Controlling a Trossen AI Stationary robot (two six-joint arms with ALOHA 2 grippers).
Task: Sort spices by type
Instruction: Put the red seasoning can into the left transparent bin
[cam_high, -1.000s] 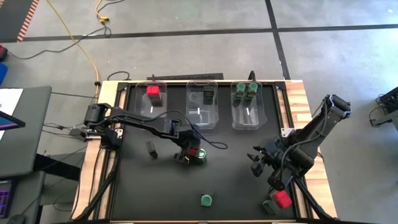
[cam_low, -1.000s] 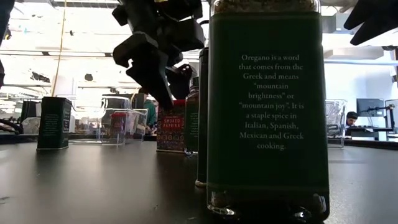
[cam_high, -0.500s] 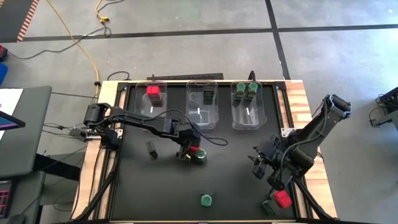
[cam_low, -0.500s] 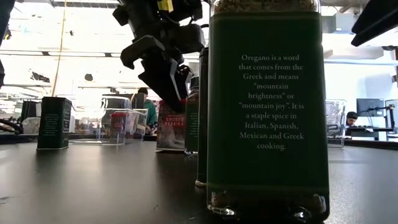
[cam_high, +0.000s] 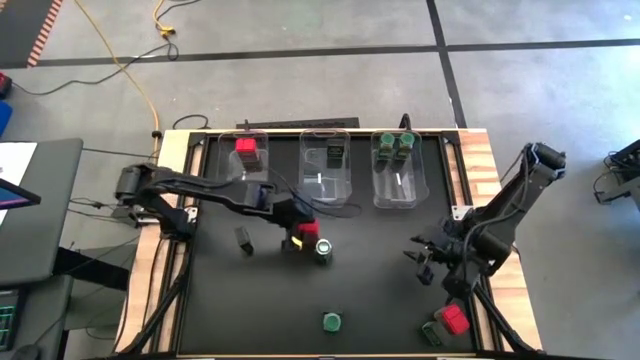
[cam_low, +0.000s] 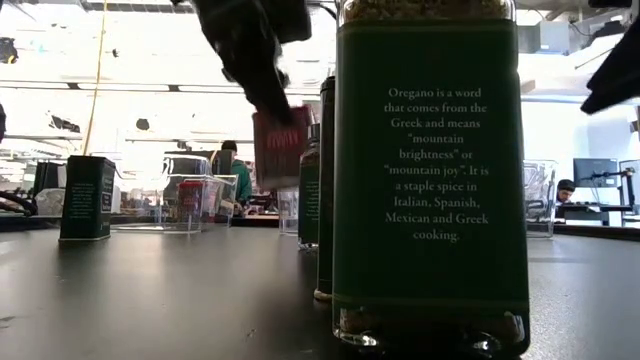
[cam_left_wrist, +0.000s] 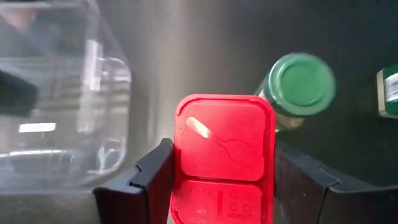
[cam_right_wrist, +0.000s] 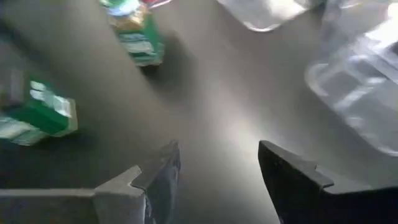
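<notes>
The red-topped spice tin (cam_left_wrist: 224, 140) sits squarely between the two dark fingers (cam_left_wrist: 152, 180) of the left gripper (cam_high: 297, 236), which are clenched against its opposite sides; in the low view the tin (cam_low: 280, 147) hangs tilted, clear of the black table (cam_high: 370, 290). It is held over the middle of the table, just beside a green-lidded jar (cam_high: 323, 247) standing upright and in front of the centre clear bin (cam_high: 328, 170). The left arm reaches in from the table's left edge, stretched long and low toward the centre. A dark tin (cam_high: 243, 240) stands apart on its other side. The right gripper (cam_high: 430, 262) hovers over the table's right part with its fingers parted and nothing between them, its arm bent back toward the right rear corner.
</notes>
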